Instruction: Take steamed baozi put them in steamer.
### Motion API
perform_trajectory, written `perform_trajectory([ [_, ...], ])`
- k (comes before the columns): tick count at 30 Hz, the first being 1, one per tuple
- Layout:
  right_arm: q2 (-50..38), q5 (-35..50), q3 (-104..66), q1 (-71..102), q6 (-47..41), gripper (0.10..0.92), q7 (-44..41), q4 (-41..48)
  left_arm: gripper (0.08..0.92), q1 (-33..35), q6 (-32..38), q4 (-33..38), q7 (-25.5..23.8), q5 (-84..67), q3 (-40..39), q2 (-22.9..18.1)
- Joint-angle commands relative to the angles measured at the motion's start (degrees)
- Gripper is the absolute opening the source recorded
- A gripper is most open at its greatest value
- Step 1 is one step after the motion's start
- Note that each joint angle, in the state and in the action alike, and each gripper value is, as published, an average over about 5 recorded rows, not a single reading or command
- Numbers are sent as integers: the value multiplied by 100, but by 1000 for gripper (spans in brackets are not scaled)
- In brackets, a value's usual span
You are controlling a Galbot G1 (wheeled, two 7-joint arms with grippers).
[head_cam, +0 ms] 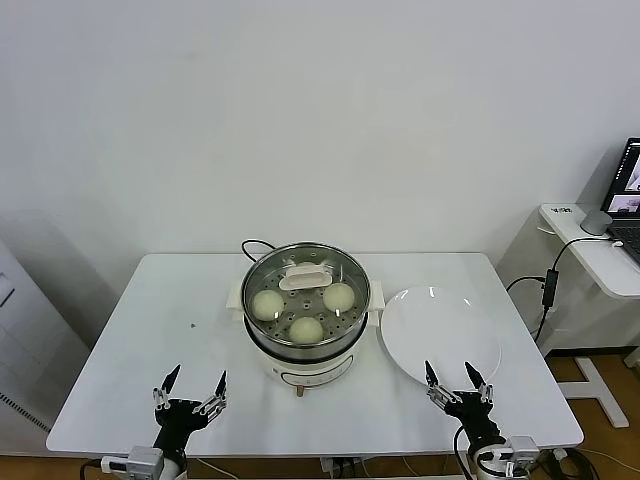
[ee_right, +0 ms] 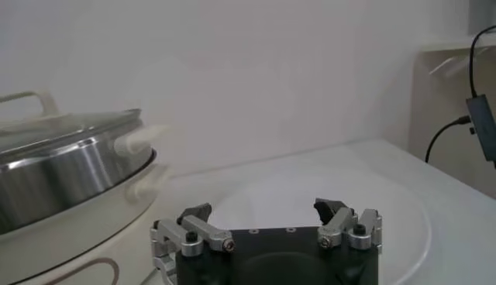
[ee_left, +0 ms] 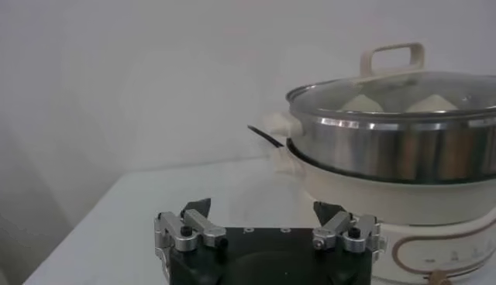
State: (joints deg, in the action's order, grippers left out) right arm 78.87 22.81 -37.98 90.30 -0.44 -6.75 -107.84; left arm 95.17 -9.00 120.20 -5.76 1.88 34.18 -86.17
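Baozi (head_cam: 306,328) are seen lidded inside the steamer (head_cam: 300,362); the plate (head_cam: 440,335) lies bare. Left pincer (head_cam: 189,391) and right pincer (head_cam: 458,384) are held apart, empty. Loading is judged finished; nothing further seems called for.

Lab or office room, plain white wall (head_cam: 320,100), white table (head_cam: 200,300), laptop (head_cam: 628,195) on side desk (head_cam: 590,250)

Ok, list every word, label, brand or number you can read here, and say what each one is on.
None can be read.
Steamer base: a control panel outline at the front, any markings too small to read.
Laptop screen on the side desk: lit, contents too small to read.
Plate, glass lid, table: no print visible.
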Motion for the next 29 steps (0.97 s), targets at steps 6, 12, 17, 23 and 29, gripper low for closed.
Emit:
perform_trajectory([
  [6, 23, -18, -20, 30, 101, 823, -207, -29, 823, 43, -47, 45, -38, -132, 8, 5],
  [12, 12, -124, -78, 41, 41, 823, -283, -112, 823, 43, -81, 113, -56, -162, 42, 14],
  [17, 18, -247, -85, 18, 33, 823, -285, -92, 823, 51, -95, 143, -67, -165, 55, 17],
  [23, 19, -329, -88, 14, 37, 823, -293, -87, 823, 43, -111, 159, -74, -175, 69, 18],
  [29, 22, -366, -96, 1, 44, 823, -290, -69, 823, 38, -113, 155, -80, -181, 75, 17],
])
